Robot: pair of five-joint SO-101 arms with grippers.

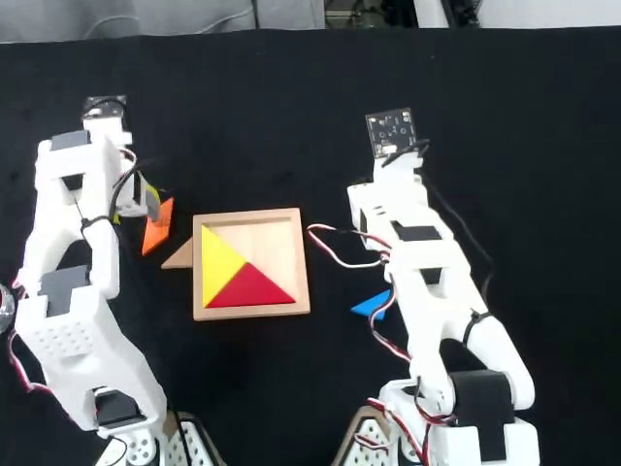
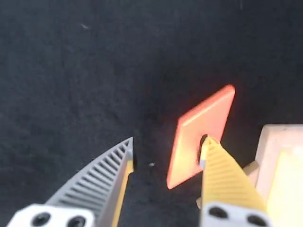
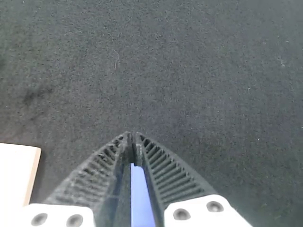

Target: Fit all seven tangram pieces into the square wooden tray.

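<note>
The square wooden tray (image 1: pixel 301 262) lies mid-table and holds a yellow triangle (image 1: pixel 221 260) and a red triangle (image 1: pixel 252 288). An orange parallelogram (image 1: pixel 157 225) lies on the cloth to its left, with a tan triangle (image 1: pixel 179 258) against the tray's left edge. My left gripper (image 2: pixel 168 142) hangs open over the orange parallelogram (image 2: pixel 203 118), its yellow finger (image 2: pixel 220 170) across the piece's near edge and its grey finger over bare cloth. A blue piece (image 1: pixel 372 306) lies right of the tray, partly under the right arm. My right gripper (image 3: pixel 132 138) is shut above bare cloth.
Black cloth covers the whole table. The left arm (image 1: pixel 68 272) stands left of the tray, the right arm (image 1: pixel 437 291) right of it. A tray corner (image 3: pixel 16 175) sits near the right gripper, and the tray's edge (image 2: pixel 272 142) beside the left one.
</note>
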